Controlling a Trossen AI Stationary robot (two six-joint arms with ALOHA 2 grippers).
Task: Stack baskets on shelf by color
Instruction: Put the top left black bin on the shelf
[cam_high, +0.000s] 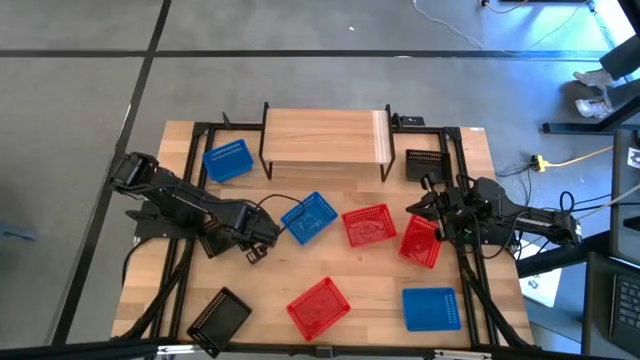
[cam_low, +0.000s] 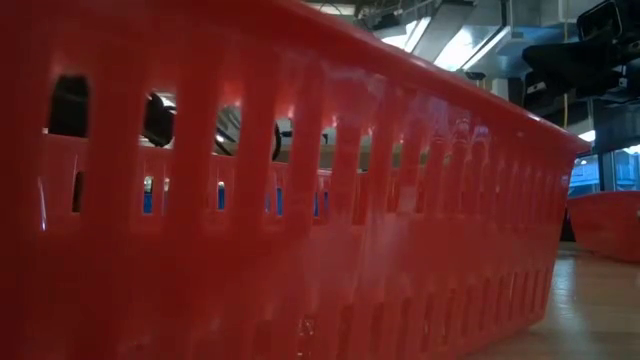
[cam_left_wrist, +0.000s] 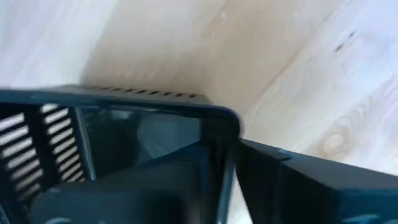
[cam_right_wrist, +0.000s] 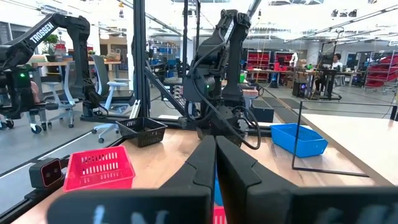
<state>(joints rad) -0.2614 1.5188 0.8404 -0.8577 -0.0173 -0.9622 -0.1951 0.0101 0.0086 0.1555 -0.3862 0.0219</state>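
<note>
In the high view the shelf (cam_high: 325, 135) stands at the table's far edge with a bare plank top. My left gripper (cam_high: 258, 244) is at the table's left middle, shut on a black basket (cam_left_wrist: 56, 143) that the arm mostly hides from above. My right gripper (cam_high: 434, 226) is at the right middle, shut on nothing, above a red basket (cam_high: 420, 243). Loose on the table are blue baskets (cam_high: 309, 217) (cam_high: 228, 160) (cam_high: 432, 308), red baskets (cam_high: 368, 225) (cam_high: 318, 307) and black baskets (cam_high: 220, 318) (cam_high: 425, 162). My left gripper holds the black basket at a corner of its rim (cam_left_wrist: 219, 124), one finger (cam_left_wrist: 311, 180) outside the wall and the other inside, coming from above. Whether the basket is lifted clear, I cannot tell. My right gripper holds no basket, fingers (cam_right_wrist: 199, 168) level and pointing toward the table's left. A sliver of red (cam_right_wrist: 219, 216) shows between them.
A red basket (cam_low: 300, 200) stands right against the low camera and fills that view. Black frame rails (cam_high: 195, 180) (cam_high: 462, 190) run along both sides of the table. Bare wood lies in front of the shelf and at the near middle.
</note>
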